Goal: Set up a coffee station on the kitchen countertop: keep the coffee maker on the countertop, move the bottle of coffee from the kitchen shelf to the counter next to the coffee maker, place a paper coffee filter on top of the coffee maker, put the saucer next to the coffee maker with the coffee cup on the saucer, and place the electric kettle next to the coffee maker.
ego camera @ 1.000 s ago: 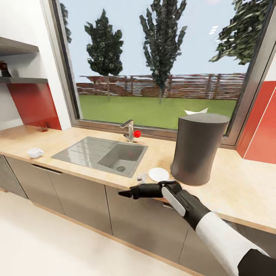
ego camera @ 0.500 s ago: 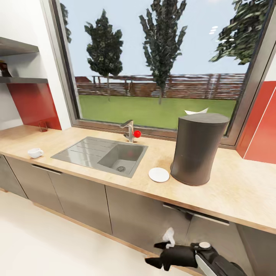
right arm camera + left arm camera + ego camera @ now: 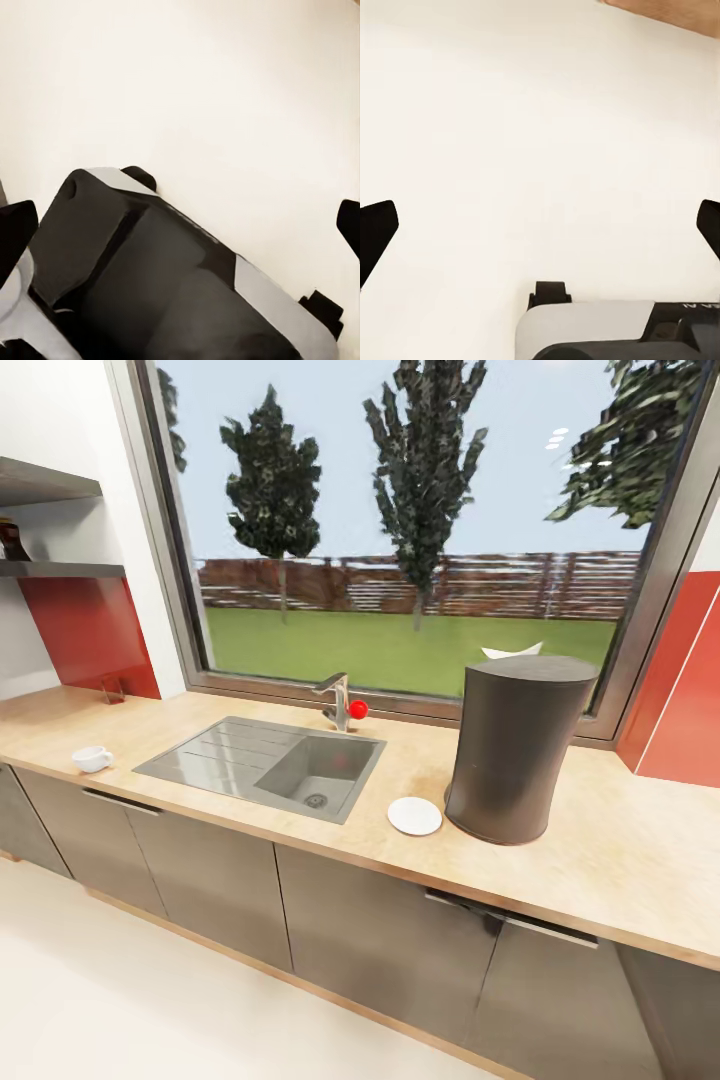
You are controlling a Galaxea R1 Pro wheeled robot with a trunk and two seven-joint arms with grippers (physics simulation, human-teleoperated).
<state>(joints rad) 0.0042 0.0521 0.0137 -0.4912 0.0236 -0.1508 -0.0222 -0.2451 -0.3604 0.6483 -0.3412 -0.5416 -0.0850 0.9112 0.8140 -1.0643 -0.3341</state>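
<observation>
On the worktop (image 3: 610,870), the saucer (image 3: 414,815) lies just beside the coffee maker (image 3: 515,748); the cup (image 3: 92,758) sits far left. Both jaws are spread wide, seemingly empty.

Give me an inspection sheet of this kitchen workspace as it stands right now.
Surface: kitchen countertop, light wood grain, with a grey inset sink and a tap.
Job's things: coffee maker upright on the countertop, paper coffee filter showing at its top; saucer beside it, bare; coffee cup far off, past the sink; a dark item on the kitchen shelf, too small to identify.
Clutter: small reddish object by the wall.
Grippers: left tool and right tool open, over pale floor.
Cables: nothing seen.
Surroundings: window onto lawn, trees and fence; red wall panels; grey cabinets.
</observation>
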